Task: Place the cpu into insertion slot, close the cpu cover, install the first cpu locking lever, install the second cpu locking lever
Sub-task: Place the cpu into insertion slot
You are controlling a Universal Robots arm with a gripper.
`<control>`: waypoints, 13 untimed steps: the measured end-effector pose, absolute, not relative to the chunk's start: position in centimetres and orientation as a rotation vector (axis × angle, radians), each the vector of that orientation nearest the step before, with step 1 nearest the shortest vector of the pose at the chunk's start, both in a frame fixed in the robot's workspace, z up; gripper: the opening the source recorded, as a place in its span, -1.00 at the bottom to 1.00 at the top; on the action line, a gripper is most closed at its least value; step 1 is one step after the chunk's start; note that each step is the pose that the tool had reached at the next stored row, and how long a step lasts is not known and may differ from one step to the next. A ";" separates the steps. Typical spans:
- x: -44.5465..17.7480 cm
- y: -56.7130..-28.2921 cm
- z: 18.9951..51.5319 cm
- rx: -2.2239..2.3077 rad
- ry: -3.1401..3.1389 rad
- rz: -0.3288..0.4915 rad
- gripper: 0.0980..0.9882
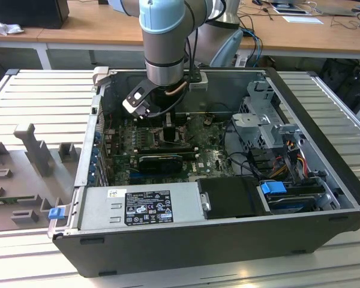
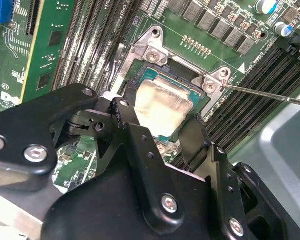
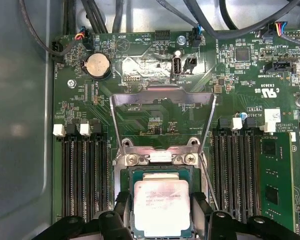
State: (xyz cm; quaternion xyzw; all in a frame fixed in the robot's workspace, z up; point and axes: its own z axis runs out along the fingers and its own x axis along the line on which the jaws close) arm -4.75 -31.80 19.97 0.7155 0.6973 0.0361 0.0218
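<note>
Straddling the small flat pale silvery-beige square cpu [image 3: 161, 200] at two opposite edges, the black two-finger gripper [image 3: 161, 214] is open around it. In the second wrist view one black finger [image 2: 124, 114] stands just clear of each of those edges.

The cpu lies flat inside the square dark-framed metal insertion slot [image 3: 160, 170], its edges parallel to the slot's frame.

The thin grey metal cpu cover [image 3: 160, 96], a frame with a square window, stands swung up off the slot. It is hinged at the slot edge away from the gripper.

A thin bright metal rod [image 2: 265, 93] runs outward from a screw at one slot corner.

Long black memory slots [image 3: 85, 170] flank the slot on two sides, set in the green motherboard [image 3: 240, 75].

A round silver coin cell [image 3: 97, 65] lies beyond the raised cover, well apart from the slot.

In the exterior view, the pale blue and grey robot arm [image 1: 164, 54] reaches down over the slot inside the open dark computer case [image 1: 228, 240].
</note>
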 end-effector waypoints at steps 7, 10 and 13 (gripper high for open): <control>-4.7 -31.8 20.5 2.217 2.161 0.112 0.14; -4.7 -31.8 20.9 2.217 2.161 0.112 -0.59; -4.7 -31.8 21.3 2.218 2.160 0.112 -0.98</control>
